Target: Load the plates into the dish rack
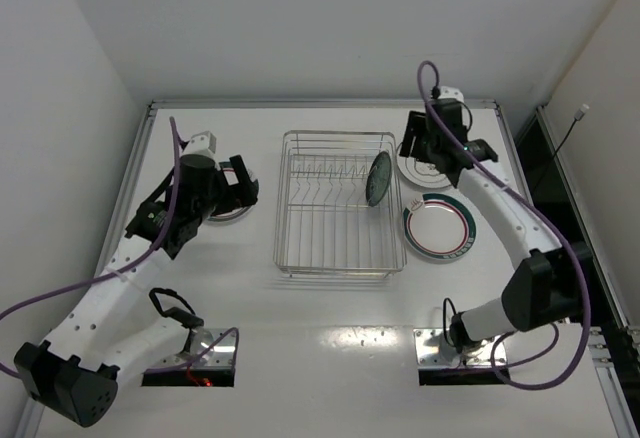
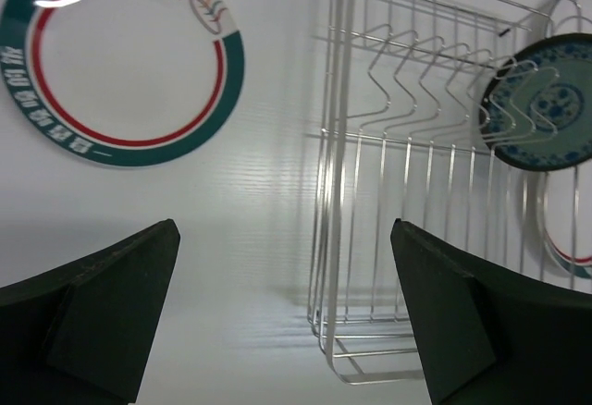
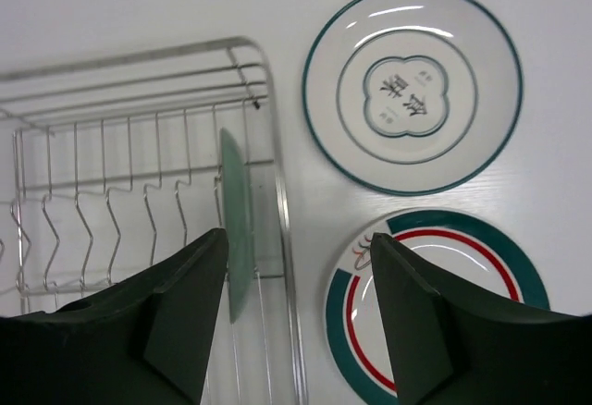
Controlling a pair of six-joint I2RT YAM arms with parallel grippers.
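The dish rack (image 1: 338, 203) stands mid-table. The small teal-blue plate (image 1: 379, 179) stands upright in its tines at the right end. It also shows in the left wrist view (image 2: 546, 104) and edge-on in the right wrist view (image 3: 238, 229). The white plate with a grey motif (image 3: 412, 86) and one banded plate (image 3: 435, 303) lie flat to the right of the rack (image 3: 139, 146). The other banded plate (image 2: 125, 58) lies flat to the left of the rack (image 2: 435, 146). My left gripper (image 1: 238, 183) hovers over it, open and empty (image 2: 287, 312). My right gripper (image 1: 437, 158) hovers over the right-hand plates, open and empty (image 3: 296, 303).
White walls close in the table on the left, back and right. Purple cables trail from both arms. In the top view the banded plate (image 1: 438, 226) lies nearer than the white plate (image 1: 420, 170), which my right arm partly hides.
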